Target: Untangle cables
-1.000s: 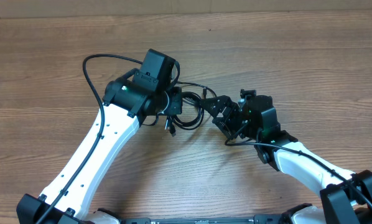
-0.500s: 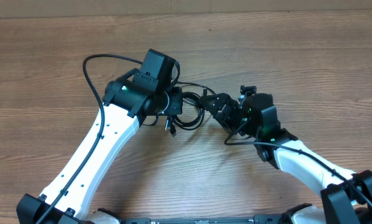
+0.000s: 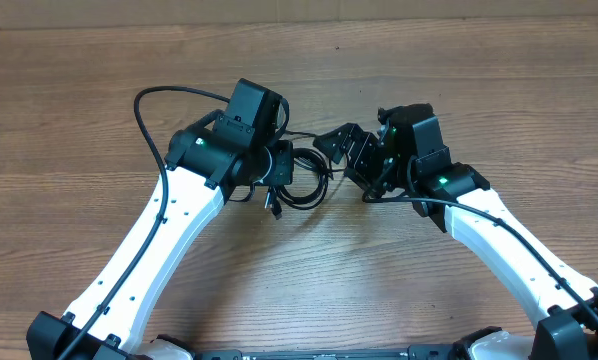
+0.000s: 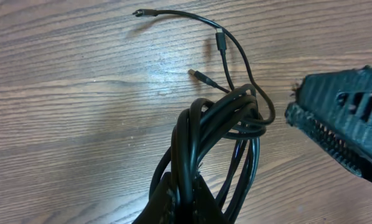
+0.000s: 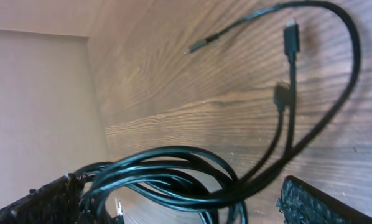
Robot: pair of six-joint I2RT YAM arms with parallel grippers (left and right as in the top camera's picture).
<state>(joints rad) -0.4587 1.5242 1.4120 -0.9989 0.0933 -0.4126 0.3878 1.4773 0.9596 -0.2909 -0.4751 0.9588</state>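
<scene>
Left gripper (image 4: 176, 202) is clamped tight on the thin black flexible cables (image 4: 204, 124), a looped bundle held up above the brown wooden table (image 3: 479, 80), with three small plug ends fanning loose beyond it. Right gripper (image 5: 180, 202) is spread wide, ribbed black fingers (image 5: 313, 205) either side of the loops; whether they touch, I cannot tell.

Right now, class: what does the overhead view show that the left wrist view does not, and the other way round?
Only overhead: the white left arm and right arm, both angled in toward the middle. Only left wrist: nothing more; the small plugs on thin loose strands show from above too. Both: the looped black cables over the wooden table, with the right end effector close beside them.
</scene>
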